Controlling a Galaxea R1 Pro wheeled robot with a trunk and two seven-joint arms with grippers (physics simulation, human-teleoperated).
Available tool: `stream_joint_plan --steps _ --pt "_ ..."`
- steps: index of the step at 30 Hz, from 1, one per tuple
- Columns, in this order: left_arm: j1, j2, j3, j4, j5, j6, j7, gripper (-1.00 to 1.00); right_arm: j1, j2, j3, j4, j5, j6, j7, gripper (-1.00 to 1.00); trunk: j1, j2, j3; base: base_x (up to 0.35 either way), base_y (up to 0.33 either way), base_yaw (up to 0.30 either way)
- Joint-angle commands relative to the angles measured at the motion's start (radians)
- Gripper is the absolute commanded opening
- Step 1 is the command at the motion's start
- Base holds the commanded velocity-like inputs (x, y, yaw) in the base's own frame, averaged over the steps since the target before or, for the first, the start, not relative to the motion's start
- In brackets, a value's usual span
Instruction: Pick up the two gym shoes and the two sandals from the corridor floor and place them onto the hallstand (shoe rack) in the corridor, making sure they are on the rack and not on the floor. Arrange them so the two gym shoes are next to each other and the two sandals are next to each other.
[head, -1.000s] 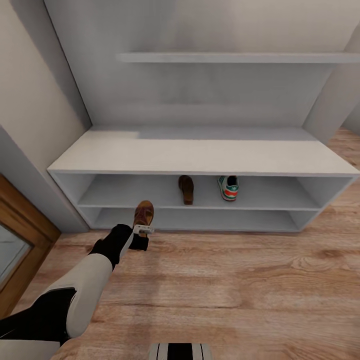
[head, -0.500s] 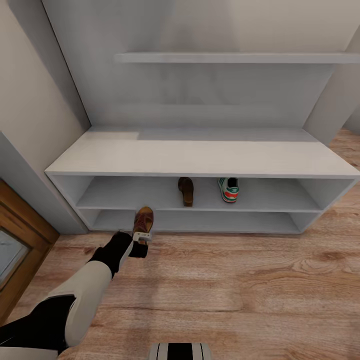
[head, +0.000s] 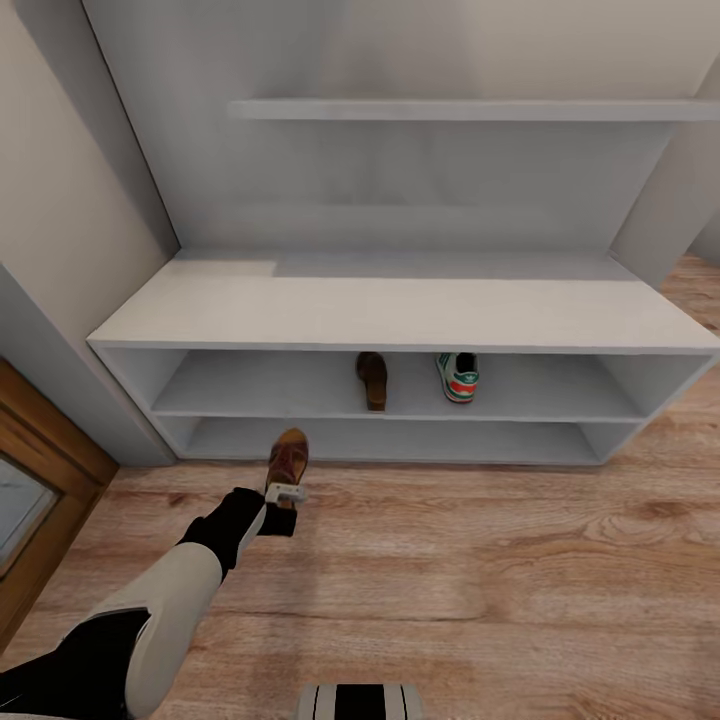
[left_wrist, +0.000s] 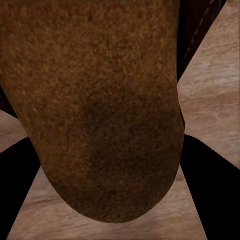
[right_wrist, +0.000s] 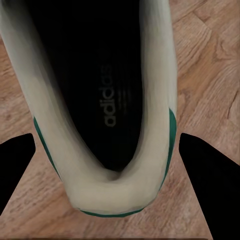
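Left gripper (head: 287, 487): pinching a small brown leather slip-on sandal (head: 288, 455) by its heel end, toe pointing away toward the pale grey-white low hallstand (head: 400, 310). The left wrist view shows the sandal's suede-like footbed (left_wrist: 105, 110) between the dark fingers.

Handling estimate: light, fairly stiff thick sole, matte and not slippery; heel edge is a sound hold.

Just ahead of the gripper lies the hallstand's lower slot; above and beyond, on the upper shelf, stand a second brown sandal (head: 372, 380) and a white lace-up gym shoe with green stripes (head: 458, 376), apart from each other.

Right gripper: its dark fingers (right_wrist: 207, 175) flank another white gym shoe (right_wrist: 100, 100) at the heel, over the wood-plank corridor floor (right_wrist: 205, 75); whether they are pressing it, I cannot tell.
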Motion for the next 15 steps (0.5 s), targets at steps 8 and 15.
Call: stream_joint_plan --steps 8,15 --pt "-0.011 0.000 0.007 -0.012 -0.008 -0.188 -0.011 -1.00 -0.001 0.000 0.002 0.001 -0.011 -0.004 0.000 -1.00 0.003 -0.002 -0.040 0.000 0.000 0.030" --pt "-0.013 -0.001 0.006 -0.014 -0.007 -0.178 -0.009 -1.00 -0.001 0.000 0.002 0.001 -0.010 -0.004 0.000 -1.00 0.006 -0.004 -0.077 0.000 0.000 0.079"
